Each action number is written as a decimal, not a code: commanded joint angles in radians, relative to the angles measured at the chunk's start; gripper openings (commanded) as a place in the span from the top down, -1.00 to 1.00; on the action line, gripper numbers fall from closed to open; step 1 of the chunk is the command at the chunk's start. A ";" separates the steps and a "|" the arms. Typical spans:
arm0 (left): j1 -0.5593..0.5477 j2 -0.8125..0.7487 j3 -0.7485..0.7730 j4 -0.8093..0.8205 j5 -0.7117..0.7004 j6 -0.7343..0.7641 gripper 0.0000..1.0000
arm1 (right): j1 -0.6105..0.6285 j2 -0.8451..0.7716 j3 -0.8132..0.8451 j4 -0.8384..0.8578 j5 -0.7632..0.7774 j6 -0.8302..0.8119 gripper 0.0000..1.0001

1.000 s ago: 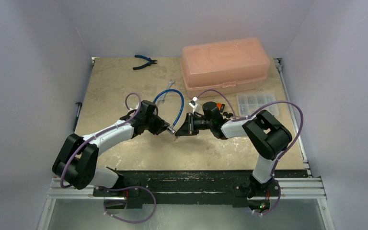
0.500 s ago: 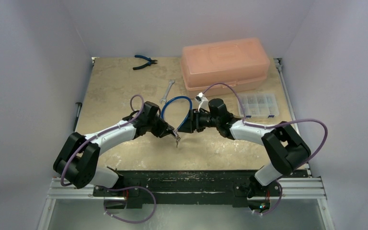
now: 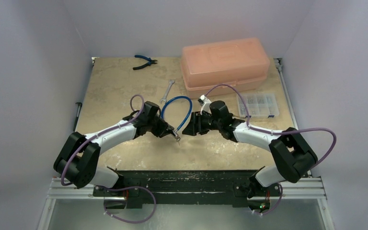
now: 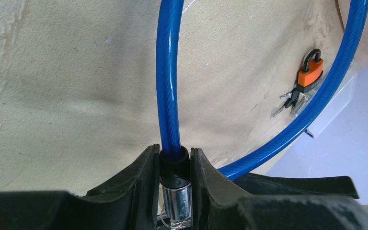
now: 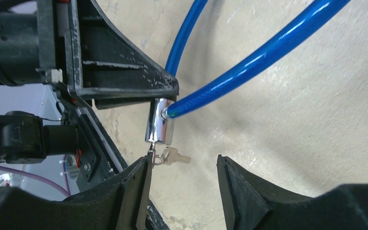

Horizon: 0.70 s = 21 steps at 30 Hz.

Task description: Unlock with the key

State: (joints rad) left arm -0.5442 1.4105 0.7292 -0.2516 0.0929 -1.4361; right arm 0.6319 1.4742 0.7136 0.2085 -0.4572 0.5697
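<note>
Right wrist: right tool [image 5: 182,161] spread just short of the key [image 5: 173,156], left tool [image 4: 176,155] pinching the lock [image 5: 159,120]. Key hangs sideways, so closing could just knock it away.

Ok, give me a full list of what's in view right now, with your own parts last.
cable lock: one, blue loop with silver barrel, mid-table
keys: two, on a ring, silver, at the barrel's lower end; cannot tell if inserted
padlock: one, orange, keys beside it, on the table beyond the loop
pliers: one, blue handles, back left
wrench: one, silver, beyond the loop
storage box: one, peach, closed, back right
parts organiser: one, clear, in front of the box
table: one, beige
left hand: one, black, clamped on the cable lock's barrel end
right hand: one, black, open, just short of the barrel, holding nothing
</note>
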 commanded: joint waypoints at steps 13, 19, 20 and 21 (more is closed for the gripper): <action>0.001 -0.002 0.027 0.064 -0.004 0.007 1.00 | 0.091 0.069 0.005 0.129 -0.004 0.087 0.00; 0.000 -0.004 0.026 0.064 -0.002 0.007 1.00 | 0.103 0.100 0.016 0.154 -0.006 0.102 0.21; 0.001 -0.004 0.024 0.064 -0.002 0.007 1.00 | 0.105 0.104 0.018 0.156 -0.007 0.103 0.24; 0.000 -0.004 0.024 0.064 -0.002 0.007 1.00 | 0.107 0.107 0.019 0.158 -0.007 0.102 0.27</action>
State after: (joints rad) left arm -0.5442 1.4227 0.7292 -0.2504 0.0841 -1.4292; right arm 0.7288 1.5719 0.6903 0.3153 -0.4629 0.6605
